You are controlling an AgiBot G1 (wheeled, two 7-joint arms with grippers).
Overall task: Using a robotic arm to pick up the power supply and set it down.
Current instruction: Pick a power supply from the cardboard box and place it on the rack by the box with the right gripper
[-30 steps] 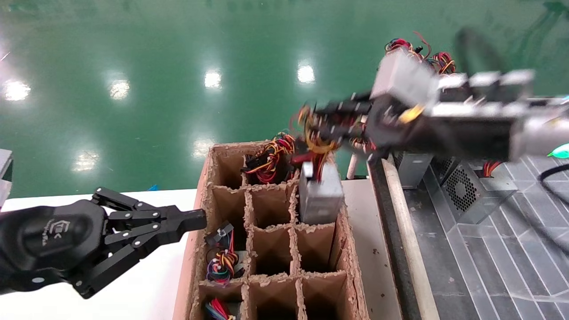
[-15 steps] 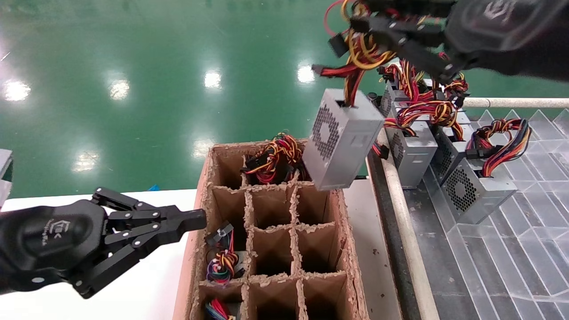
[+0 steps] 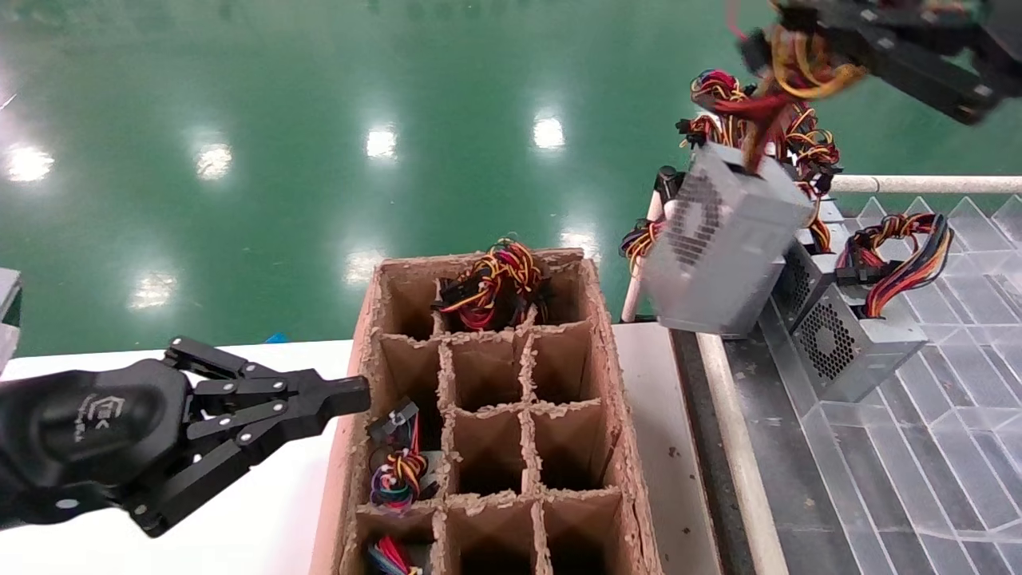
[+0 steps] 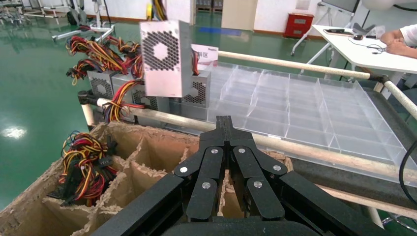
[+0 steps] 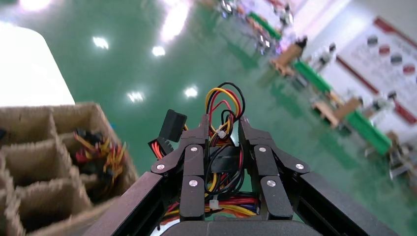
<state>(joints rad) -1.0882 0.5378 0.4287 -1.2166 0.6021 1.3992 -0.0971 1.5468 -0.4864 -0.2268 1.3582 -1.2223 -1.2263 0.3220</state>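
The power supply (image 3: 722,239), a grey box with honeycomb vents, hangs tilted in the air above the rail at the carton's far right corner. It dangles from its wire bundle (image 5: 223,105) of yellow, red and black wires. My right gripper (image 3: 790,44) is at the top right of the head view, shut on that bundle. The right wrist view shows the wires pinched between the fingers (image 5: 196,147), with the box itself hidden. The left wrist view shows the box (image 4: 164,56) from afar. My left gripper (image 3: 351,395) is parked shut beside the carton's left wall.
A cardboard carton (image 3: 607,415) with divider cells holds wire bundles (image 3: 491,287) in some cells. Right of it runs a pipe rail (image 3: 734,447) and a clear divided tray (image 3: 918,479) with other grey supplies (image 3: 858,343). A white table (image 3: 263,519) lies under the left arm.
The right gripper has lifted the power supply out of a far carton cell by its wires and carried it up and right, over the rail. The left arm has not moved.
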